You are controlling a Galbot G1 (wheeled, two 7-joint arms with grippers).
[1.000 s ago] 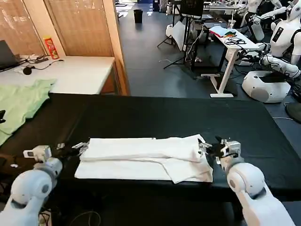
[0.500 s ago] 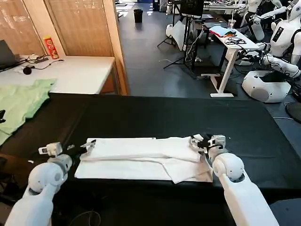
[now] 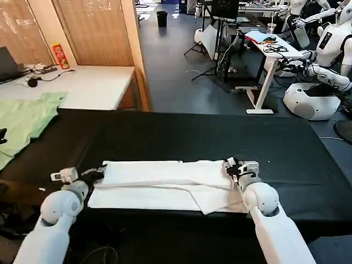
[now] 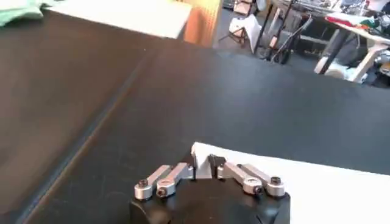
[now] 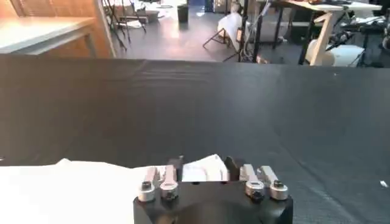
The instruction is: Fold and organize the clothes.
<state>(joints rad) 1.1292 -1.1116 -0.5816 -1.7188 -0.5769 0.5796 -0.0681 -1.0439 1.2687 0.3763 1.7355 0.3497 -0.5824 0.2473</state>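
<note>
The white T-shirt (image 3: 165, 179) lies folded into a long band near the front edge of the black table (image 3: 192, 132); no print shows. My left gripper (image 3: 102, 169) sits at the band's left end, shut on the corner of the cloth. In the left wrist view the shirt (image 4: 304, 182) runs away from that gripper (image 4: 204, 167), whose jaws stand close together on the white fabric. My right gripper (image 3: 228, 165) is at the bunched right end. In the right wrist view a thick fold of the shirt (image 5: 79, 182) fills the gap of that gripper (image 5: 202, 167).
A light green garment (image 3: 25, 121) hangs over the table's far left corner. Behind it is a white desk (image 3: 82, 85) with a red can (image 3: 59, 55) and cables. The black table stretches bare beyond the shirt. Other robots and desks stand across the room.
Both arms have swung inward towards the shirt. The right gripper has moved left and slightly away from the front edge, and is now closing on the shirt's right end. The left gripper has moved down and towards the shirt.
</note>
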